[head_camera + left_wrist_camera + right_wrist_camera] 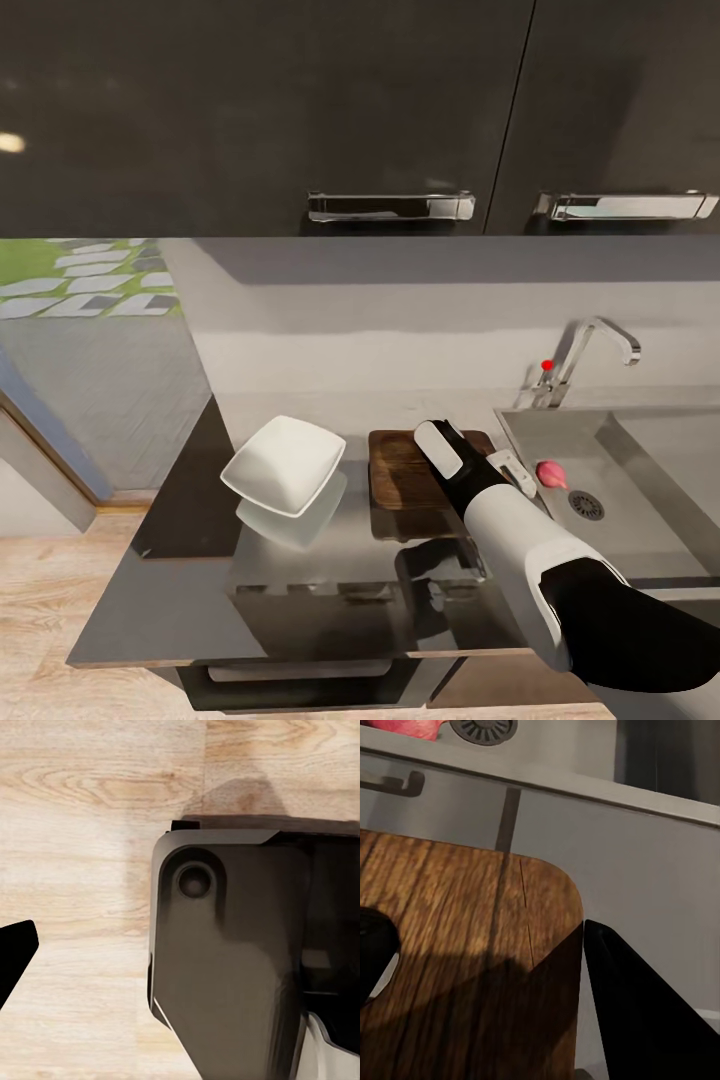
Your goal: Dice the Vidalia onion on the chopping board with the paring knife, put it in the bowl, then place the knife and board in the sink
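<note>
Over a corner of the chopping board: right pincer partly above the wood, onion in the sink

Seen from the head camera: right pincer [445, 447] stretched out from 5 o'clock over the chopping board [400, 480], a dark brown wooden rectangle lying flat on the glossy dark grey tabletop [200, 590]. Fingers set apart with a clear gap between them and nothing held, as shown from the right wrist, where two dark fingertips [645, 1020] frame the board's rounded corner [472, 945]. Whether touching the wood or hovering just above it: cannot tell.

Just beside the board at 9 o'clock, a shallow white bowl [284, 465], squarish, standing level, mirrored in the shiny slab. At 3 o'clock from the board, the sink [640, 440], pale grey, with chrome tap [590, 355] and red knob [547, 365] at its back edge. Inside the basin, near its board-side wall, the Vidalia onion [551, 474], small and pinkish, just beside the round drain [586, 505]. Same bulb [405, 726] and drain [484, 727] cropped at the edge of the right wrist picture, beyond the board.

Paring knife hard to make out; possibly hidden by the arm.

Above, dark cabinet doors with chrome handles [390, 206].

From the left wrist: pale wooden floor [75, 832] and a dark piece of the robot's own body [232, 960]; one black fingertip [15, 952] at the frame's edge, so spread of the left pincer cannot be told.
</note>
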Motion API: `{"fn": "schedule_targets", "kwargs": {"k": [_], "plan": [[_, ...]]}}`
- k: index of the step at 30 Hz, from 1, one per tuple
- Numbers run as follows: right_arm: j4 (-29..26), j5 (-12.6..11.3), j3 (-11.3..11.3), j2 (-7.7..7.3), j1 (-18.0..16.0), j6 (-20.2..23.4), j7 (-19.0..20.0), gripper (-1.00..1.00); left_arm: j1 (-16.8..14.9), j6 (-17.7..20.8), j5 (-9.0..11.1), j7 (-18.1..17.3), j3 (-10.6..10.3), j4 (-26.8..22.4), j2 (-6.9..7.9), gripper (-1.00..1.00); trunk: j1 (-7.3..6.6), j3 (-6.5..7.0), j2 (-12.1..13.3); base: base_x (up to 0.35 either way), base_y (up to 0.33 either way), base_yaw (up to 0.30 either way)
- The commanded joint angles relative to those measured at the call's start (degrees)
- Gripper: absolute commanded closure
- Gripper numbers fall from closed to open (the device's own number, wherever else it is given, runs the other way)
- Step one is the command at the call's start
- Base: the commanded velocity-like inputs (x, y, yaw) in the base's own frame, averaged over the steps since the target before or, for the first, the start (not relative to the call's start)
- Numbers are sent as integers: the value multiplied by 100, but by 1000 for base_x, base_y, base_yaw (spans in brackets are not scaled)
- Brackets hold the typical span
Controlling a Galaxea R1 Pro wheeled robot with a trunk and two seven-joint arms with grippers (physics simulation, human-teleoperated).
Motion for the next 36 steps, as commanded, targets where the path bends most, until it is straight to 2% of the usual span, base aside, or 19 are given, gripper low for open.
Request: {"fn": "schedule_targets", "kwargs": {"k": [1,9,28,36], "plan": [[3,-28,27,0,-8,-79,-8,100,5,-1,18,-3,11,-13,0,-100,3,-10,-11,0,0,0],[2,-28,27,0,-8,-79,-8,100,5,-1,18,-2,11,-13,0,-100,3,-16,-11,0,0,0],[11,-28,27,0,-8,-79,-8,100,5,-1,18,-4,11,-6,2,-100,3,-182,-11,0,0,0],[11,-28,27,0,-8,-79,-8,100,5,-1,18,-3,11,-5,2,-100,3,-195,-11,0,0,0]]}}
